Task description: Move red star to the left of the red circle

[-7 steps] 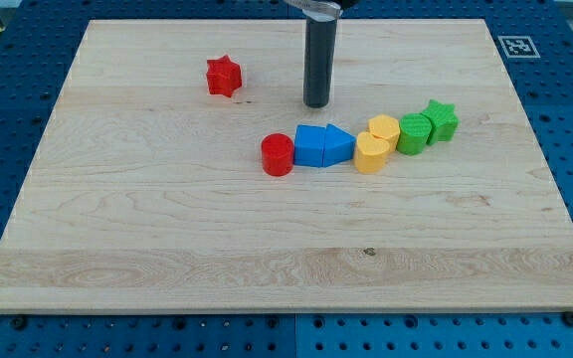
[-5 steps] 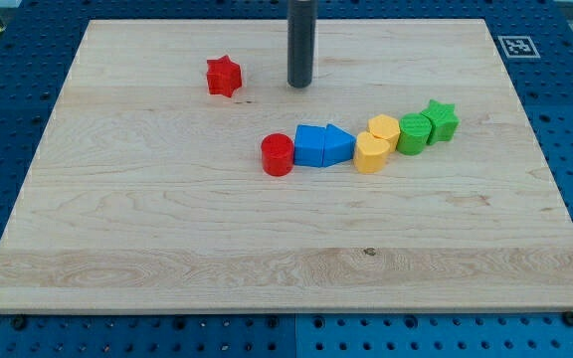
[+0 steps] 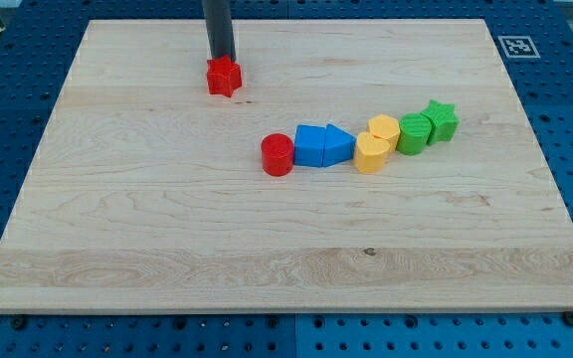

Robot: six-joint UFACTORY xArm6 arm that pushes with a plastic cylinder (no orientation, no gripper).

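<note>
The red star (image 3: 224, 77) lies in the upper left part of the wooden board (image 3: 167, 229). The red circle (image 3: 278, 155) sits near the board's middle, below and to the right of the star. My tip (image 3: 222, 58) stands just above the star's top edge, touching it or nearly so. The dark rod rises from there out of the view's top.
A row of blocks runs rightward and upward from the red circle: a blue cube (image 3: 310, 145), a blue triangle (image 3: 339, 145), two yellow blocks (image 3: 371, 153) (image 3: 384, 130), a green cylinder (image 3: 415, 133) and a green star (image 3: 441, 120). A marker tag (image 3: 517, 46) sits at the top right corner.
My tip has moved left and towards the view's top, from above the blue blocks to just behind the red star. No block has moved.
</note>
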